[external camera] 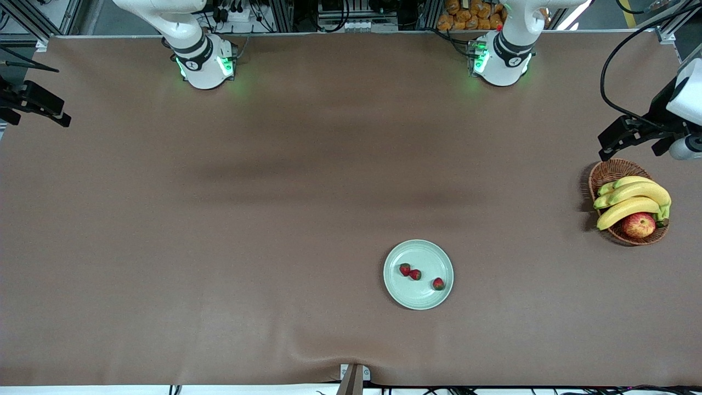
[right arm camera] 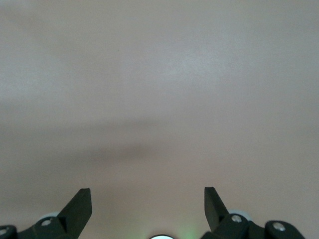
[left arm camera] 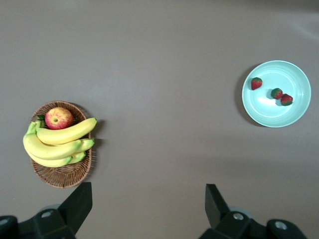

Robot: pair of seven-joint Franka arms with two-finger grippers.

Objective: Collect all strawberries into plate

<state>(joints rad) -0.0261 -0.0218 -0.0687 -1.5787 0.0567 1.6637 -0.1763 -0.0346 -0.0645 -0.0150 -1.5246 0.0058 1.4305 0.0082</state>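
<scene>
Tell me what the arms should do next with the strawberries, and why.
Probably nothing more than staying parked. All three strawberries already lie on the plate, and none shows on the table or in the basket. The left gripper and right gripper are open and empty, at the table's two ends.

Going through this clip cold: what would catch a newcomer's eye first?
The pale green plate near the front camera, with all three strawberries on it. Next, the wicker basket of bananas and an apple at the left arm's end. Both grippers, left and right, hang open and hold nothing.
</scene>
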